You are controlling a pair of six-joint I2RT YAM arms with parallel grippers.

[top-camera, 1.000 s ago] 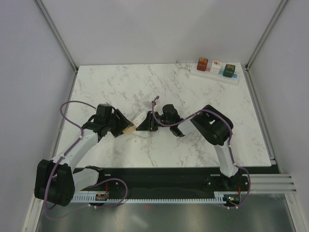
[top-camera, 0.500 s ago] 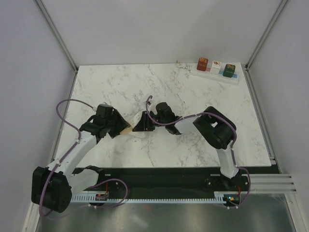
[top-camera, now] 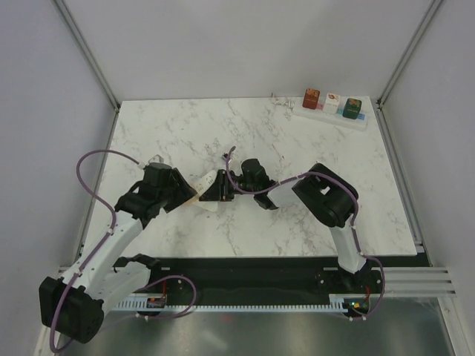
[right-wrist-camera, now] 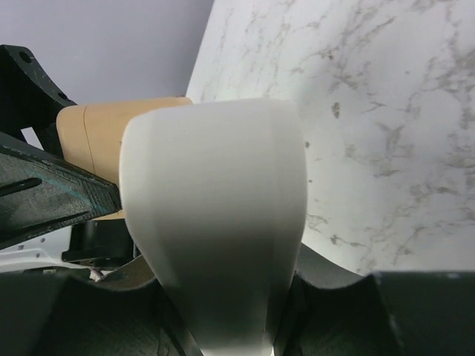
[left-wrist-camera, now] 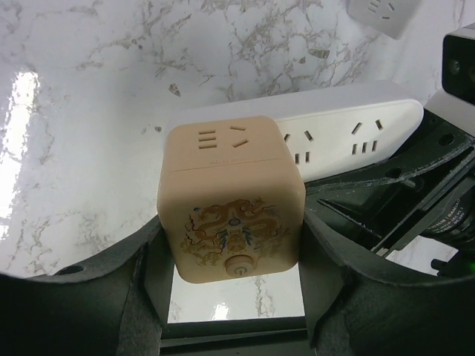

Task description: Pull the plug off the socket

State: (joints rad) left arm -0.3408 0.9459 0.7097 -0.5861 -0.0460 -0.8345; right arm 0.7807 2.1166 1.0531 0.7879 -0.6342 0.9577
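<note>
while both arms fold inward, elbows out, toward the middle of the tabletop, left gripper pinches the tan cube plug by its sides. right gripper clamps the white power strip. plug sits against the strip's outlet face, near one end.

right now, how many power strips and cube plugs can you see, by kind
power strips: 2 (held strip, far strip)
cube plugs: 5 (tan cube, red-brown cube, two white cubes, green cube)
total: 7
</note>
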